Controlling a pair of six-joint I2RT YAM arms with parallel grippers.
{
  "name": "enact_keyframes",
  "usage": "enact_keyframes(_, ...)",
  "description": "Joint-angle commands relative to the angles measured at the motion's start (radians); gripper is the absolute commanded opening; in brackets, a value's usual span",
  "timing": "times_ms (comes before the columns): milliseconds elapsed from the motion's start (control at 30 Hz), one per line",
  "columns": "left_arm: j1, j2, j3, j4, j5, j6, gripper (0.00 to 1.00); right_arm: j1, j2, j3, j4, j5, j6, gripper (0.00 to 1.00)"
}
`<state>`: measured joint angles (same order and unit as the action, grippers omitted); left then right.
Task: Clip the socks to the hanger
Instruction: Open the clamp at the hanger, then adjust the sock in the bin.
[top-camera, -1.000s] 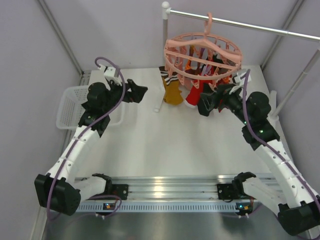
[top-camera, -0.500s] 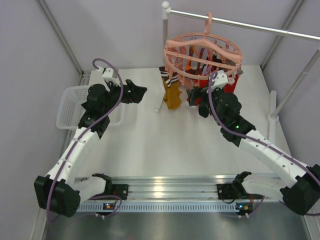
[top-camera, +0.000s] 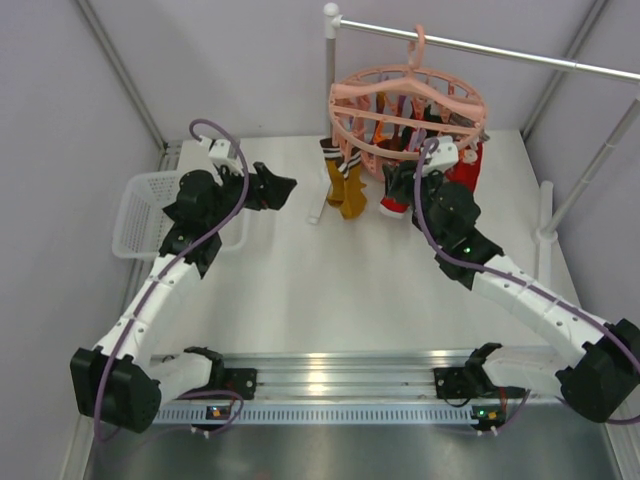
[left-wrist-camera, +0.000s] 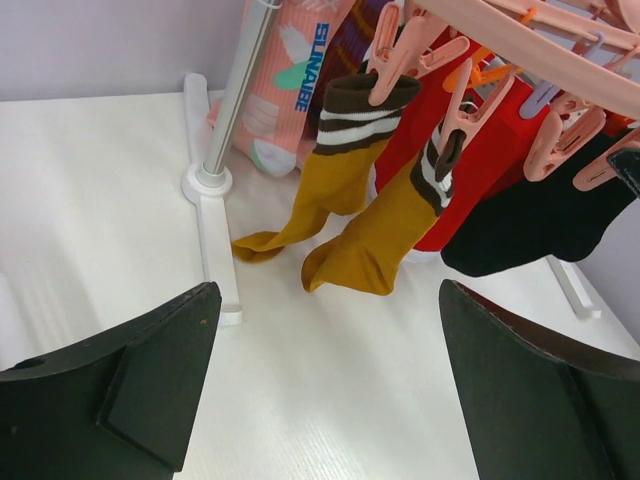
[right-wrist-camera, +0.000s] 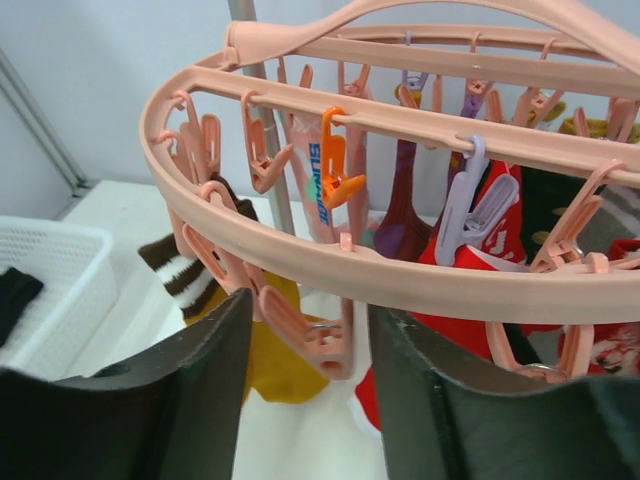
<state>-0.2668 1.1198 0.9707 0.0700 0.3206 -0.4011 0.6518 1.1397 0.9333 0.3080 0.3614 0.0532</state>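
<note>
The socks (left-wrist-camera: 470, 170) hang clipped under the hanger (right-wrist-camera: 450, 285) on the far rail (top-camera: 500, 50). The right gripper (right-wrist-camera: 310, 335), arm stretched upward, straddles a rim clip (right-wrist-camera: 300, 330); whether it pinches is unclear. The left gripper (left-wrist-camera: 328, 290) hovers level, spread wide, empty.

Pink sock (left-wrist-camera: 290, 105), my left camera's twelve o'clock: blue vertical lettering "SLINAISE", first letters uncertain.
Red sock (right-wrist-camera: 508, 205): white marks I cannot read.

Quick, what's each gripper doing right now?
Left gripper: open, empty.
Right gripper: jaws either side of a pink clip on the hanger; whether it grips cannot be told.
</note>
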Motion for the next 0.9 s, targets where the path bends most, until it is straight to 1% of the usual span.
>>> enact_keyframes(0,0.006,0.009,-0.001,0.074,0.05,0.027,0.95,0.009,-0.018,0.05,0.034,-0.027,0.02,0.46)
enact_keyframes(33,0.005,0.012,0.0,0.076,0.06,0.036,0.94,0.005,-0.026,0.052,0.016,-0.033,0.026,0.4)
enact_keyframes(67,0.005,0.017,0.003,0.08,0.087,0.042,0.94,0.002,-0.028,0.055,0.005,-0.039,0.04,0.3)
enact_keyframes(100,0.005,0.02,0.003,0.085,0.103,0.051,0.93,-0.007,-0.032,0.058,-0.004,-0.044,0.049,0.26)
enact_keyframes(133,0.003,0.021,0.003,0.096,0.127,0.059,0.92,-0.011,-0.037,0.059,-0.024,-0.048,0.066,0.2)
enact_keyframes(200,-0.011,0.028,0.008,0.106,0.161,0.087,0.9,-0.03,-0.043,0.071,-0.043,-0.078,0.091,0.12)
enact_keyframes(233,-0.02,0.032,0.011,0.106,0.164,0.096,0.9,-0.038,-0.044,0.075,-0.052,-0.09,0.118,0.06)
enact_keyframes(333,-0.058,0.047,0.008,0.151,0.221,0.169,0.87,-0.066,-0.044,0.091,-0.075,-0.169,0.181,0.0)
enact_keyframes(400,-0.072,0.055,0.0,0.175,0.262,0.186,0.86,-0.081,-0.044,0.098,-0.084,-0.197,0.21,0.0)
enact_keyframes(467,-0.081,0.074,0.006,0.179,0.253,0.174,0.84,-0.09,-0.038,0.107,-0.093,-0.232,0.246,0.0)
enact_keyframes(500,-0.077,0.081,0.017,0.145,0.242,0.165,0.84,-0.099,-0.035,0.11,-0.099,-0.239,0.257,0.0)
enact_keyframes(533,-0.071,0.103,0.067,0.101,0.226,0.16,0.83,-0.106,-0.034,0.114,-0.102,-0.255,0.27,0.0)
enact_keyframes(567,-0.042,0.116,0.097,0.056,0.239,0.16,0.84,-0.115,-0.032,0.117,-0.107,-0.257,0.277,0.0)
enact_keyframes(600,-0.02,0.147,0.129,-0.031,0.303,0.168,0.84,-0.119,-0.029,0.121,-0.116,-0.259,0.283,0.0)
enact_keyframes(633,0.032,0.164,0.191,-0.065,0.317,0.182,0.84,-0.126,-0.028,0.125,-0.119,-0.266,0.281,0.0)
enact_keyframes(667,0.063,0.181,0.225,-0.144,0.327,0.192,0.85,-0.138,-0.028,0.127,-0.121,-0.268,0.281,0.0)
enact_keyframes(700,0.098,0.22,0.261,-0.254,0.339,0.209,0.85,-0.142,-0.031,0.127,-0.124,-0.269,0.28,0.0)
enact_keyframes(733,0.136,0.244,0.331,-0.325,0.372,0.261,0.85,-0.15,-0.031,0.128,-0.125,-0.28,0.28,0.0)
enact_keyframes(767,0.214,0.286,0.365,-0.445,0.379,0.296,0.85,-0.164,-0.031,0.13,-0.132,-0.283,0.281,0.0)
enact_keyframes(800,0.251,0.287,0.397,-0.507,0.379,0.332,0.84,-0.168,-0.031,0.131,-0.135,-0.289,0.28,0.0)
enact_keyframes(833,0.297,0.332,0.449,-0.55,0.391,0.382,0.83,-0.173,-0.031,0.133,-0.136,-0.297,0.281,0.0)
enact_keyframes(867,0.375,0.354,0.471,-0.588,0.393,0.41,0.82,-0.182,-0.031,0.131,-0.138,-0.303,0.281,0.0)
